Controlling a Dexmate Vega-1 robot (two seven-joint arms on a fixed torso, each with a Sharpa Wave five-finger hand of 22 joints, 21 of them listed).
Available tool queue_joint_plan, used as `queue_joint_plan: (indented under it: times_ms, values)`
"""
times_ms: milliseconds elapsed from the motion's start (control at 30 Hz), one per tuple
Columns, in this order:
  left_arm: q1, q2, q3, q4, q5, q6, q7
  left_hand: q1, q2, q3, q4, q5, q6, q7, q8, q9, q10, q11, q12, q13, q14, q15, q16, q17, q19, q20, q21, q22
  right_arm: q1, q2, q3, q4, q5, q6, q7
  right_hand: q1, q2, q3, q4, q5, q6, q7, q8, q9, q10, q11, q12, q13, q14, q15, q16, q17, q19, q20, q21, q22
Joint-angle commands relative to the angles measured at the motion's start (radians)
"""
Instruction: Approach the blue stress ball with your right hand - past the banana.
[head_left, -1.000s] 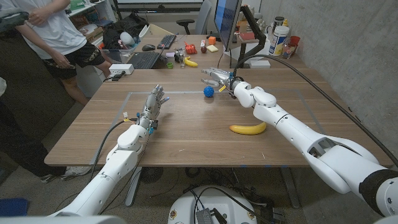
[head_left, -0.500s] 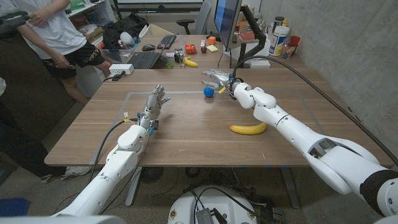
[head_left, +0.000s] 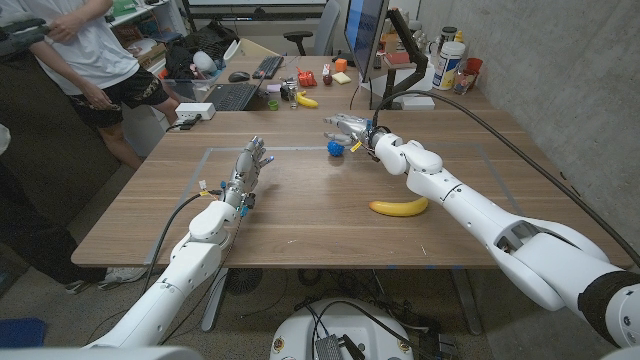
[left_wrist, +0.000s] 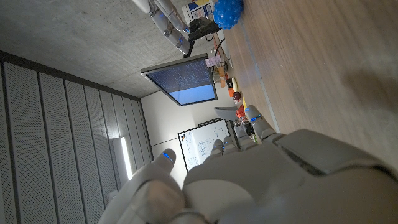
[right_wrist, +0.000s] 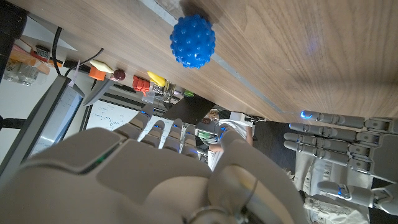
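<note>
Reaching across the wooden table (head_left: 300, 215), the right arm is in the closing part of the approach. Taking the blue stress ball (head_left: 335, 148) as the landmark and working outward from the robot: the left hand (head_left: 247, 166) stands well to the ball's left and nearer the robot, fingers apart and pointing away, holding nothing, and seems to be only waiting. The banana (head_left: 398, 206) lies on the robot's side of the ball and off to its right, with the right forearm passing above its far end, so the banana looks already cleared. The right hand (head_left: 350, 128) hovers just beyond and right of the ball, fingers spread toward it and empty; I cannot tell whether any fingertip touches the ball. From the right wrist, the ball (right_wrist: 193, 41) sits on the wood ahead of the fingers (right_wrist: 163, 134), beside a faint blue line on the tabletop. Farther off than the ball stand a monitor (head_left: 365, 35) and desk clutter.

The next move, I judge, calls for only a small, slow lowering toward the ball; the risk is nudging it so it rolls.
</note>
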Motion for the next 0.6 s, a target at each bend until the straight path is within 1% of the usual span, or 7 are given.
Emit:
queue_joint_plan:
  times_ms: [33, 600]
  values:
    - [-0.004, -0.002, 0.0, 0.0, 0.002, 0.004, 0.001, 0.003, 0.13, 0.009, -0.001, 0.006, -0.121, -0.002, 0.009, 0.003, -0.078, 0.0, 0.004, 0.005, -0.076, 0.005, 0.006, 0.003, -0.094, -0.023, 0.004, 0.002, 0.014, 0.002, -0.013, 0.02, -0.008, 0.011, -0.004, 0.01, 0.022, 0.009, -0.001, -0.007, -0.006, 0.001, 0.003, 0.002, -0.01, -0.005, -0.001, 0.003, -0.008, -0.077, 0.001, 0.004, 0.006, -0.11, -0.003, 0.001]
    - [0.001, 0.003, -0.001, -0.008, 0.001, 0.011, -0.001, 0.003, 0.13, 0.009, -0.001, 0.006, -0.121, -0.002, 0.008, 0.003, -0.077, 0.002, 0.004, 0.005, -0.076, 0.006, 0.006, 0.003, -0.093, -0.023, 0.004, 0.002, 0.022, 0.008, -0.031, 0.034, -0.025, 0.004, 0.001, 0.013, 0.021, 0.009, 0.0, -0.008, -0.012, -0.001, 0.002, 0.002, -0.014, -0.008, -0.002, 0.003, -0.011, -0.079, 0.001, 0.004, 0.007, -0.114, -0.006, 0.001]
